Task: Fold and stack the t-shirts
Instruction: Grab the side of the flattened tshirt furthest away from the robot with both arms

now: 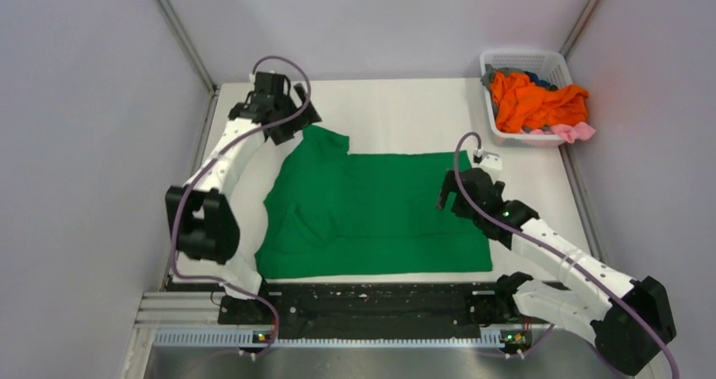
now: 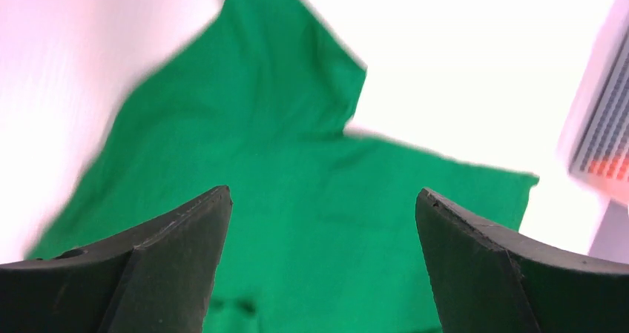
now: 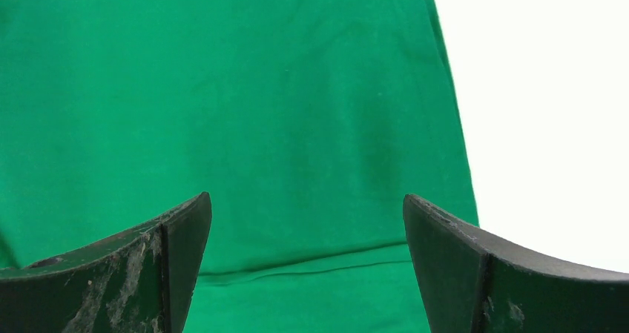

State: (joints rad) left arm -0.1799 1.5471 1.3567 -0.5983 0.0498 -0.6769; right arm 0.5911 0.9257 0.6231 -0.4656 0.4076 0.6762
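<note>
One green t-shirt (image 1: 371, 210) under right gripper (image 3: 305, 197) (spread)

Left arm (image 1: 221, 164) and right arm (image 1: 564, 261): white links, black joints, purple cable (image 1: 279, 57) looped along each. Right claw (image 3: 308, 203): black wedge fingers (image 3: 141, 274), scuffed with pale grime; left claw (image 2: 323, 199) cleaner.

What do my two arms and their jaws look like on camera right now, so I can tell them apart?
Both arms match: the left arm and right arm have white links with bulky black joint housings, and a thin purple cable loops along each. The left gripper has plain black wedge-shaped jaws; the right gripper has the same, scuffed with whitish dust.
</note>
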